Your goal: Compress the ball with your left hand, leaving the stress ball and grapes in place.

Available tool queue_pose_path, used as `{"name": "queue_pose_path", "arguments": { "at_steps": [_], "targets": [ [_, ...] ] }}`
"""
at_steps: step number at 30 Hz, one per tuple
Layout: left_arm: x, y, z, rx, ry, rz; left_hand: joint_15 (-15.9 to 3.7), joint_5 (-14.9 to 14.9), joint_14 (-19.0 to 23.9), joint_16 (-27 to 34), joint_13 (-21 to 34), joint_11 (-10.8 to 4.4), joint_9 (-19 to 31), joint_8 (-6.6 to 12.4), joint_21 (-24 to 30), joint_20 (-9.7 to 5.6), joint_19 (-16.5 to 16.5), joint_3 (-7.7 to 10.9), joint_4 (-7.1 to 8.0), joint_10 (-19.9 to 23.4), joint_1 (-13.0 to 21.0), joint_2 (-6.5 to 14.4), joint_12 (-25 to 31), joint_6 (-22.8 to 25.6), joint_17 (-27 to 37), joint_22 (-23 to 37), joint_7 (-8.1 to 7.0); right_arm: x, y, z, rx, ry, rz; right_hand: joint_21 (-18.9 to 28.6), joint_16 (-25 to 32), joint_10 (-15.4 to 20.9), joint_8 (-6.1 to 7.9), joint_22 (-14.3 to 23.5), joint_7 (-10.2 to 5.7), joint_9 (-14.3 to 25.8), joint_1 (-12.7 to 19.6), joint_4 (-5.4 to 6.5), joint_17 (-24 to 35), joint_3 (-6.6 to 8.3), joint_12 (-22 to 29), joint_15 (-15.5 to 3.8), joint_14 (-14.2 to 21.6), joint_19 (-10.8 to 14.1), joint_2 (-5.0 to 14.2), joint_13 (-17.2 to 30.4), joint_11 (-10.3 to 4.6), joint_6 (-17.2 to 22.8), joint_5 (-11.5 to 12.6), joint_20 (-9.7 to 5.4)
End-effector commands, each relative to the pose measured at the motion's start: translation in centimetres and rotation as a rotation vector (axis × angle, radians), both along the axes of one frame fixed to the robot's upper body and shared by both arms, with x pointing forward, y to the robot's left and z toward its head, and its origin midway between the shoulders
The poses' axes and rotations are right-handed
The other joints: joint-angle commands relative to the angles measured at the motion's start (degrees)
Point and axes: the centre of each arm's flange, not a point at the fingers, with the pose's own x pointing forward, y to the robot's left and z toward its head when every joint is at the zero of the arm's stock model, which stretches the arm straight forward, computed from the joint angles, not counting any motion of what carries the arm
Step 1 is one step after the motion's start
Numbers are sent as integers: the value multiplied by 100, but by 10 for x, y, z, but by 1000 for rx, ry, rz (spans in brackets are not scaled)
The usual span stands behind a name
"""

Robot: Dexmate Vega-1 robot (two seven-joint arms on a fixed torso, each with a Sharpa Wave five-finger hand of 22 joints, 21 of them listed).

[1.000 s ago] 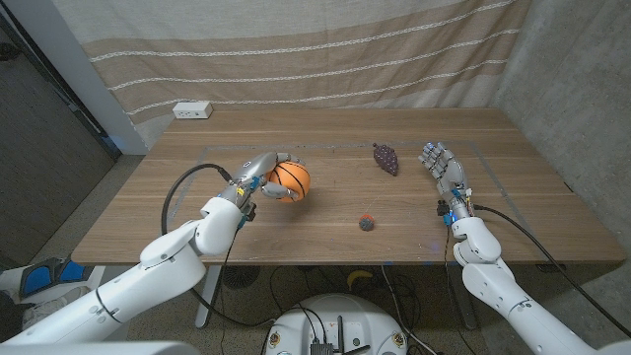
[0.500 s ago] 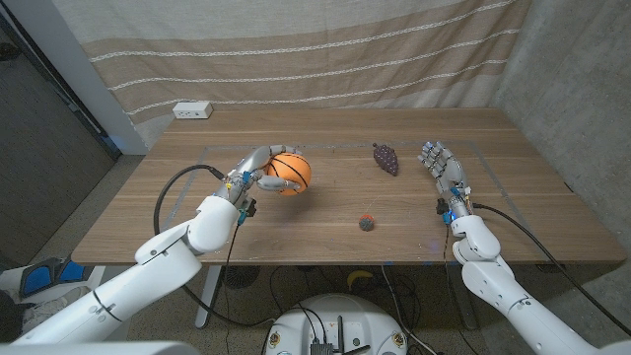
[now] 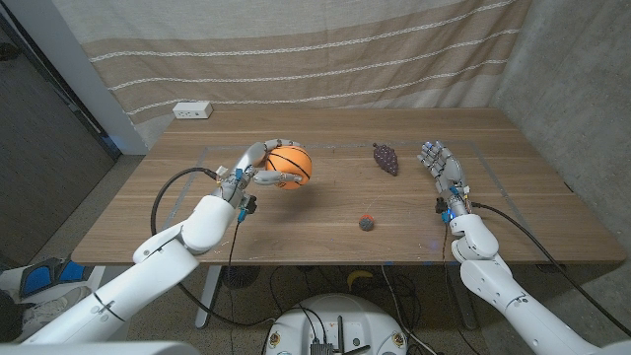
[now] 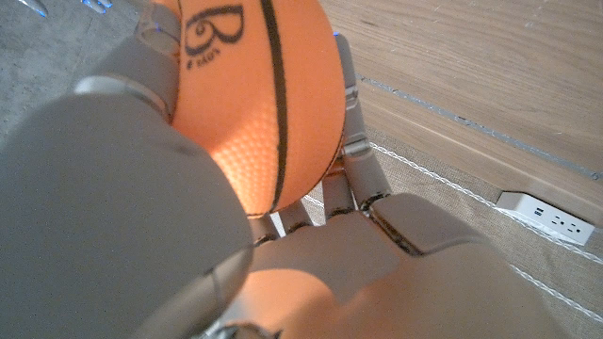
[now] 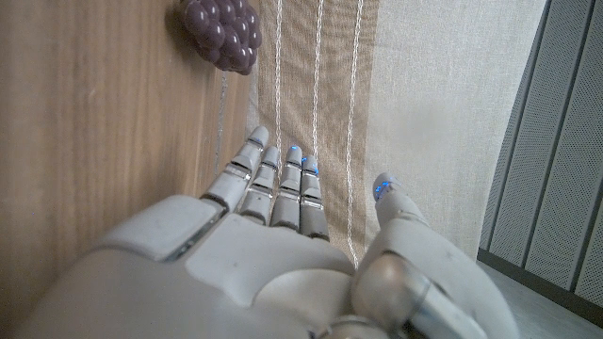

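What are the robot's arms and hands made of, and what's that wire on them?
Both arms are smooth white rounded shells. The left hand and right hand are silver-grey, jointed like metal fingers; the right one's fingertips glow blue. A black cable loops from each forearm to the wrist.

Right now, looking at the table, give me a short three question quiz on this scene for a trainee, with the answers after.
1. True or false: the left hand holds the orange basketball-patterned ball.
2. Which lies nearer the right hand: A) the purple grapes, B) the small dark stress ball, C) the white power strip?
3. Fill in: the right hand holds ____.

Key: 1 true. 2 A. 3 nothing; its fingers are close together.
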Motion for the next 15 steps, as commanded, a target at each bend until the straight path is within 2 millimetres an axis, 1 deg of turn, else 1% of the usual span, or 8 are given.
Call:
{"name": "queue_pose_path", "arguments": {
  "at_steps": [1,7,9,15],
  "targets": [
    [6,9,-1,-159,31,-131,-2656,-17,1772,36,26,302,17,-16,44,-1114,-64,49,5,1503,2430,2339,36,1929,35,11,1882,-3,-1,0,2,-10,-9,-24,18,44,-6,22,19,25,-14,-35,-5,28,23,12,13,7,41,31,12,50,0,49],
    [9,12,-4,-221,62,-187,-2654,-19,1761,37,41,300,9,-35,58,-1114,-77,49,7,1489,2434,2339,24,1930,50,7,1877,-5,-1,0,3,-12,-13,-23,21,38,-5,21,21,25,-15,-39,-7,31,18,16,20,8,40,31,18,55,1,53],
    [10,13,-4,-235,67,-203,-2653,-20,1752,37,51,294,4,-44,67,-1115,-85,50,9,1496,2436,2342,24,1944,59,3,1898,-6,-1,-1,5,-13,-14,-24,22,40,-7,21,16,25,-15,-41,-8,32,19,22,23,5,40,32,19,50,1,52],
    [16,18,-5,-302,103,-267,-2656,-17,1738,29,83,359,-20,-67,97,-1113,-110,51,13,1547,2443,2346,29,2022,67,-10,1937,-9,0,0,1,-19,-20,-22,21,50,9,21,32,25,-13,-47,-12,36,22,2,23,12,37,34,19,92,3,58]
  ]
}}
